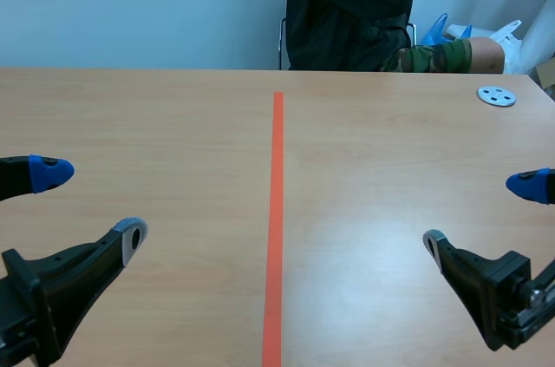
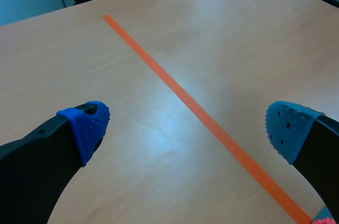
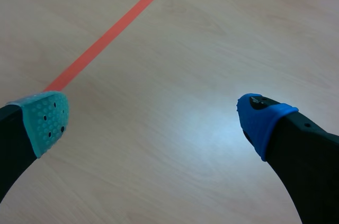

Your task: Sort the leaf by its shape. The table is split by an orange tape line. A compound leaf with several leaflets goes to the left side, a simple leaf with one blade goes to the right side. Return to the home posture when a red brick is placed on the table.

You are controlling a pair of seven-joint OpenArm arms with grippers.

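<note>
wall [image 1: 130,3]: pale blue, plain | table [image 1: 173,124]: light wood grain | chair [image 1: 283,42]: dark frame beyond far edge

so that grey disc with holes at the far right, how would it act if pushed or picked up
The grey disc lies flat, so pushed it would probably slide, not roll or tip. It looks thin and stiff, likely light. Flush on the smooth table, its low edge may be hard to grip.

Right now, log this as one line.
left jaws open, empty | right jaws open, empty | leaf none seen | red brick none | disc far right side | person opposite
</note>
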